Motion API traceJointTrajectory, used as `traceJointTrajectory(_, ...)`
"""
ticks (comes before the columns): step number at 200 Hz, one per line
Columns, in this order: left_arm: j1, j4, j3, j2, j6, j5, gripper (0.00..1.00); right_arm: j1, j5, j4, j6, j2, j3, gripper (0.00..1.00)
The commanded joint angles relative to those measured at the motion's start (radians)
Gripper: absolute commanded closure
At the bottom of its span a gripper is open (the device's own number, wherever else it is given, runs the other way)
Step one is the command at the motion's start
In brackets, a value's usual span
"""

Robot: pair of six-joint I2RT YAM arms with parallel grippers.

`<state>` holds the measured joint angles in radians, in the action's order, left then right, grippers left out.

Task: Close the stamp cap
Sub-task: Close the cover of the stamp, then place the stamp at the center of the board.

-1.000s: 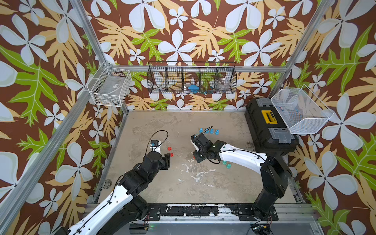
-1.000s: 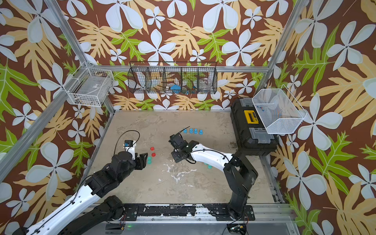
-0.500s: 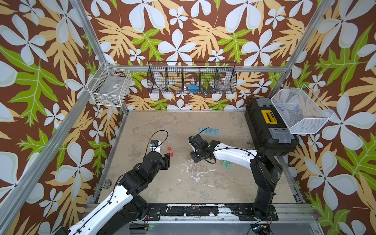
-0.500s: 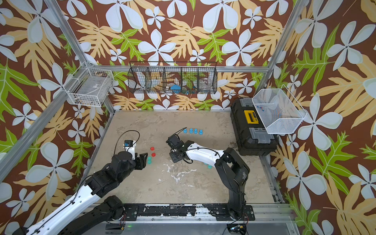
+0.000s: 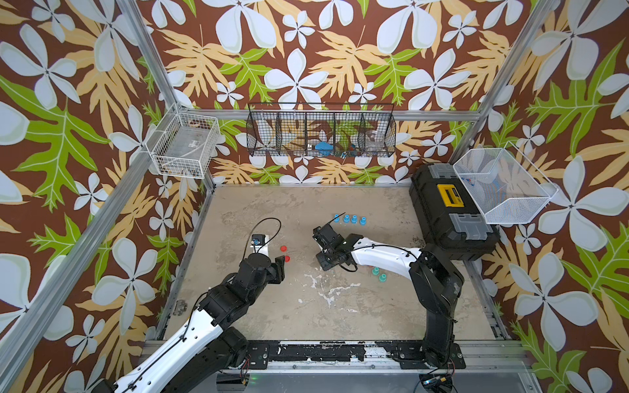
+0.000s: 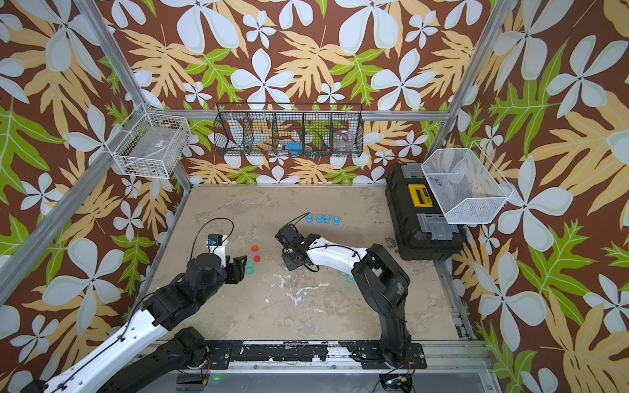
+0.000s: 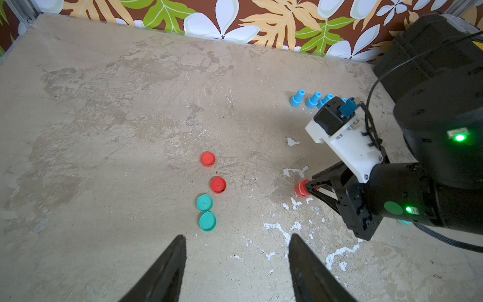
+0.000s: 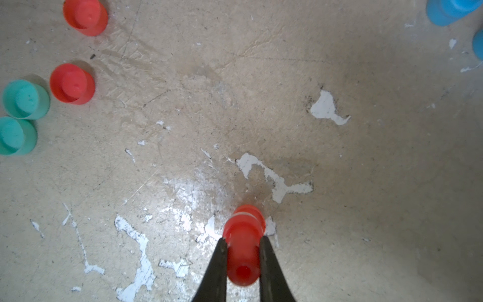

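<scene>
Gripping the red stamp (image 8: 244, 224) by its stem, the right pincer (image 8: 243, 241) holds it low over the middle of the counter (image 7: 104, 104). The left pincer (image 7: 236, 236) hangs parted and empty beside the teal caps (image 7: 205, 203). The step looks like bringing stamp to lid. Next it needs lining up squarely over a red cap (image 7: 218, 184) and pressing down.

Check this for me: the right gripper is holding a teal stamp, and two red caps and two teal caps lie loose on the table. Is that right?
Not quite. The stamp held in the right gripper is red, not teal; the right wrist view shows it. The red caps and teal caps do lie loose on the table.
</scene>
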<state>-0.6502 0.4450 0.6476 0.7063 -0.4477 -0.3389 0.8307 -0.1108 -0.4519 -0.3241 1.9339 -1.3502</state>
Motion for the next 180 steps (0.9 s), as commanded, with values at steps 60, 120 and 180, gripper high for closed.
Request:
traceJointTrajectory(60,0.002,0.004,0.000,-0.003,0.000,-0.008,0.36,-0.004,-0.018,0.006,0.010,0.013,0.002,0.90)
traceJointTrajectory(120,0.002,0.004,0.000,-0.003,0.000,-0.009,0.36,-0.005,-0.010,0.017,0.010,0.020,0.016,0.90)
traceJointTrajectory(180,0.002,0.004,0.000,-0.002,0.000,-0.006,0.36,-0.006,-0.007,0.012,0.010,0.032,0.026,0.90)
